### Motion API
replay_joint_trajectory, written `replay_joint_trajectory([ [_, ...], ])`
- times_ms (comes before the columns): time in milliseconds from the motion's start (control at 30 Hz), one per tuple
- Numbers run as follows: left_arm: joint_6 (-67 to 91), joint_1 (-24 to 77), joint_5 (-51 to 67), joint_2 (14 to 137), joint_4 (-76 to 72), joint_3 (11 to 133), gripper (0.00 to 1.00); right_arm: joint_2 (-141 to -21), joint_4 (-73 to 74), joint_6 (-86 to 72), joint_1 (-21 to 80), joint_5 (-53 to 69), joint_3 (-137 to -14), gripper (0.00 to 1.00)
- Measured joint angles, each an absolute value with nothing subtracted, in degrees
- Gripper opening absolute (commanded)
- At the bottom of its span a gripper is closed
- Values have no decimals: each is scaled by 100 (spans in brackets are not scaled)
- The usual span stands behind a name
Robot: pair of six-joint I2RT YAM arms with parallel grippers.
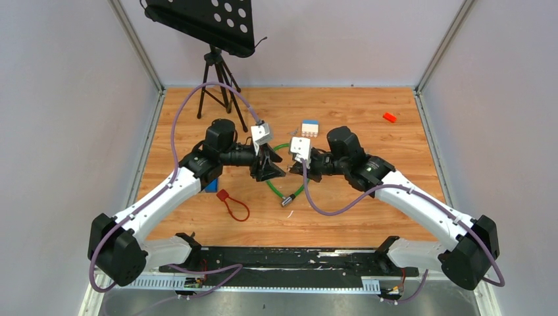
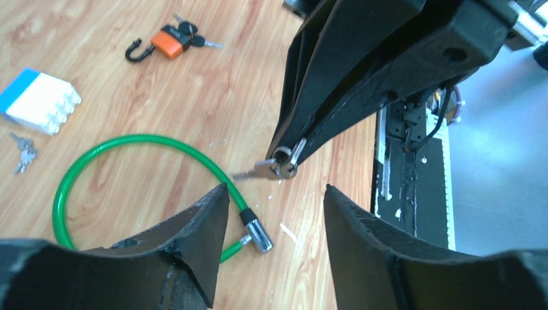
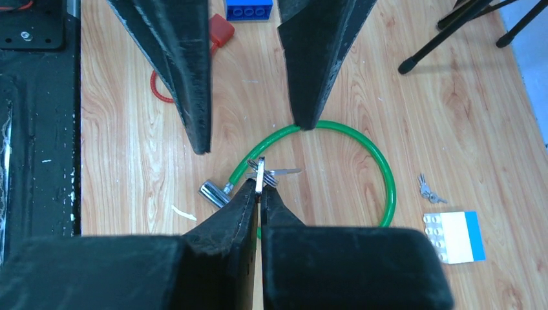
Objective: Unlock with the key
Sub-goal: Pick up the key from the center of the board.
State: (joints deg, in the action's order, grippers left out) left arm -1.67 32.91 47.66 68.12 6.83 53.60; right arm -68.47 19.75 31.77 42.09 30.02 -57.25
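Observation:
My right gripper (image 3: 260,185) is shut on a small silver key (image 3: 282,172) on a ring, held well above the table with the blade sticking out sideways. A green cable lock (image 3: 386,174) lies looped on the wood below it, its silver lock head (image 3: 212,192) at the loop's near end. My left gripper (image 2: 274,191) stands open, its fingers (image 2: 194,239) either side of the held key (image 2: 262,170) without touching it. In the top view both grippers (image 1: 275,170) (image 1: 296,172) meet over the cable lock (image 1: 283,191).
An orange padlock (image 2: 169,44) with keys lies farther off. A white and blue block (image 2: 39,100) and loose keys (image 2: 22,154) sit beyond the loop. A red cable lock (image 1: 233,204) and blue brick (image 1: 210,186) lie by the left arm. A tripod (image 1: 217,85) stands at the back left.

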Motion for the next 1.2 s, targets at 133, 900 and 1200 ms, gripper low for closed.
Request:
replay_joint_trajectory([
  [133, -722, 3291, 4635, 6785, 1026, 5378, 82, -6768, 2123, 3188, 4209, 2895, -5739, 0],
  [900, -1933, 4021, 4252, 7087, -233, 5089, 58, -6455, 2418, 2862, 3957, 3179, -6060, 0],
  [1200, -2051, 4091, 4139, 7293, -239, 5089, 35, -6322, 2416, 2838, 3879, 3232, -6060, 0],
])
